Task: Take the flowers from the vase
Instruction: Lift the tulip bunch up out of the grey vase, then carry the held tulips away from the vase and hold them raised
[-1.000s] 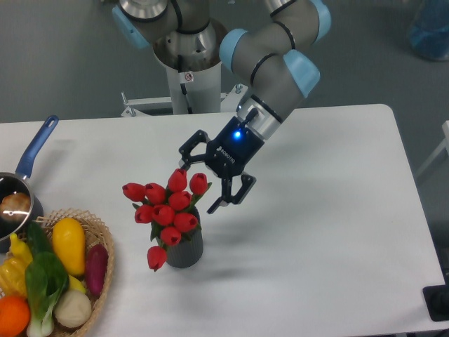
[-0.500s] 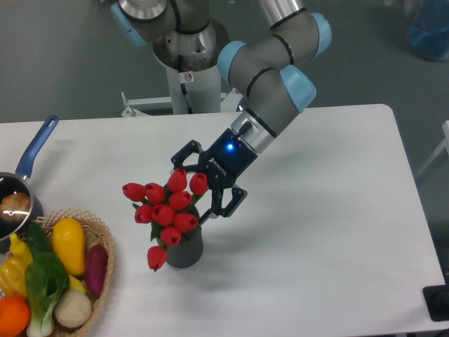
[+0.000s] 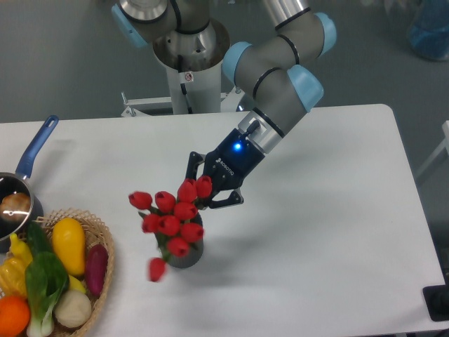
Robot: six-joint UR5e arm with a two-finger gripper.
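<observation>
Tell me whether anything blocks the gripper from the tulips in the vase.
Nothing visible does. The gripper is already at the top right of the red tulips, its fingers around the upper buds; the stems sit in the dark vase.

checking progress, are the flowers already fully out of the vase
No, the flowers have their lower end inside the vase, with the tool closed at their upper buds.

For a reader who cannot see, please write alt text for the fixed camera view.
A robot gripper is closed on red tulip flowers standing in a dark vase on a white table; a vegetable basket sits at left.
</observation>
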